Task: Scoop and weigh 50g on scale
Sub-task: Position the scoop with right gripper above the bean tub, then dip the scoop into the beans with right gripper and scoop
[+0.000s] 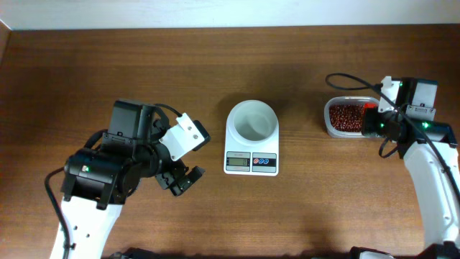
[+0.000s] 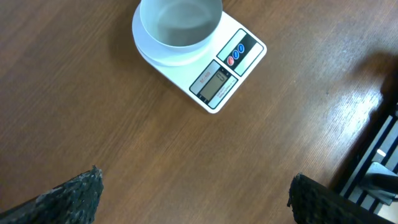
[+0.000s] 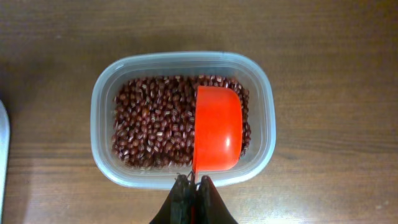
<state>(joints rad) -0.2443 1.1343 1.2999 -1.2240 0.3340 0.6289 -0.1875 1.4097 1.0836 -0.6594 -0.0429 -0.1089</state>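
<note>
White plastic scale (image 1: 251, 147), smooth, rounded-square, mid-table; round white bowl (image 1: 251, 119) on top; grey LCD (image 2: 216, 83), digits unreadable; one red, two blue buttons (image 2: 236, 51).

Dark red-brown beans (image 3: 155, 124), small, glossy, heaped in clear rounded-rectangular tub (image 3: 102, 93), well right of scale.

Orange-red plastic scoop (image 3: 217, 127) over beans, handle pinched tight in right gripper (image 3: 193, 186).

Left gripper (image 2: 196, 190), textured black fingers (image 2: 74, 193) spread wide, holding nothing, above wood-grain table (image 1: 323, 201).
</note>
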